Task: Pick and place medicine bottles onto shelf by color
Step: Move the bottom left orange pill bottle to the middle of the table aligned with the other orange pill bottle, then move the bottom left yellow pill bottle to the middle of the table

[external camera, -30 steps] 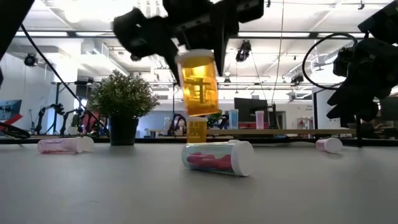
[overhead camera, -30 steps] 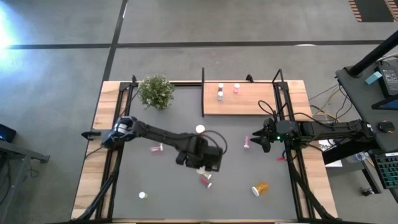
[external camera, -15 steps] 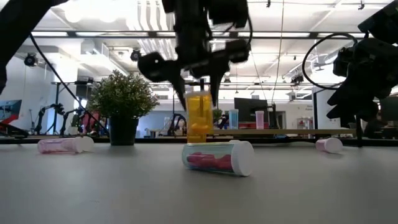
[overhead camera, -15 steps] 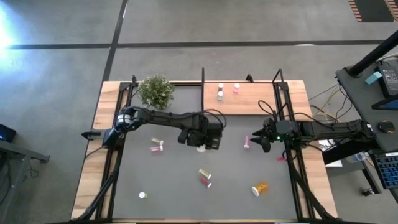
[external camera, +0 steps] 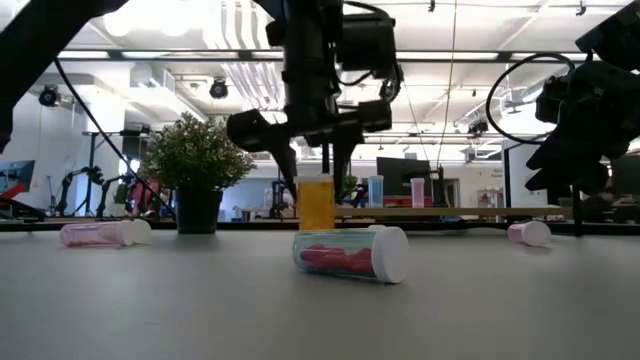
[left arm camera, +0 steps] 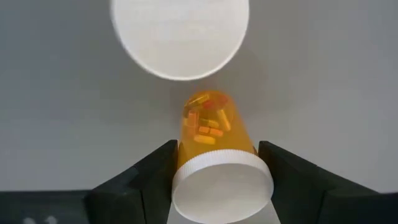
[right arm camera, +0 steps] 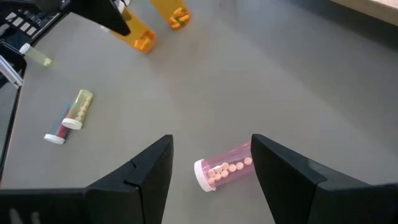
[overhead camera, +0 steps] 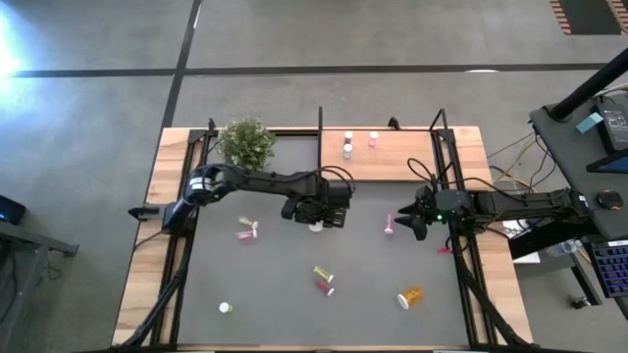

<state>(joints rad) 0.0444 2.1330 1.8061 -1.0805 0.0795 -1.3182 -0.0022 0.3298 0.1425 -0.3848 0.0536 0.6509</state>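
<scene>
Orange bottle (left arm camera: 214,134): a small, stiff, translucent plastic cylinder with loose pills inside and a white cap; I judge it light, smooth-walled and apt to slip, so the sound hold is across the body just under the cap, where it is held.
Where it is: upright and held just above the tabletop (overhead camera: 275,294), near its middle, at about 7 o'clock from the shelf (overhead camera: 378,157); in the left wrist view a white-capped bottle (left arm camera: 180,34) stands just beyond it.
Left gripper (left arm camera: 217,171): fingers closed against both sides of the orange bottle's neck, pointing straight down.
Left arm: stretched from the 9 o'clock edge toward the centre, wrist bent downward.
Right gripper (right arm camera: 211,165): fingers spread apart and holding nothing, low over a pink bottle (right arm camera: 222,166) lying on its side near the 3 o'clock edge.
Right arm: reaching in level from the 3 o'clock side, waiting.
Other bottles: two lie side by side (overhead camera: 323,278) toward 6 o'clock, another orange one (overhead camera: 410,294) at 5 o'clock, a pink one (overhead camera: 246,230) at 8 o'clock; a few already stand on the shelf.
Plant (overhead camera: 245,143): at 11 o'clock, clear of the arm.
</scene>
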